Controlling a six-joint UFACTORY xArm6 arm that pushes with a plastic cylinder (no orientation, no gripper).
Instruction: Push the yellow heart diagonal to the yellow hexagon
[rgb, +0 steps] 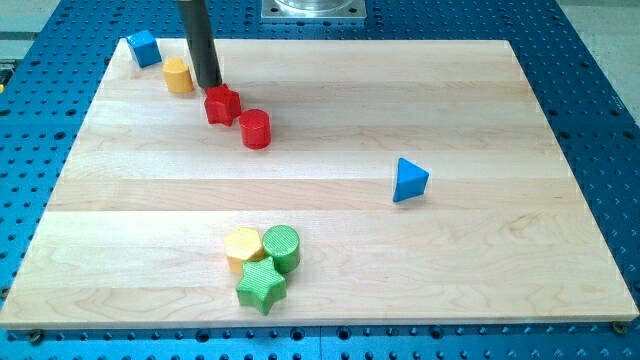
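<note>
At the view's top left, my tip (210, 85) sits on the wooden board (480, 90), holding nothing, just a bare rod; its upper part is cut off by the frame edge. It stands between the yellow heart (178, 75), just to its left, and the red star (222, 104), just to its lower right; contact with either is hard to call. A red cylinder (256, 128) sits beside the star. A blue cube (144, 47) is at the board's top-left corner. A blue triangle (409, 180) sits alone at the right. The yellow hexagon (243, 246) is near the bottom, packed against a green cylinder (281, 247) and a green star (262, 286); its shape is partly hidden.
</note>
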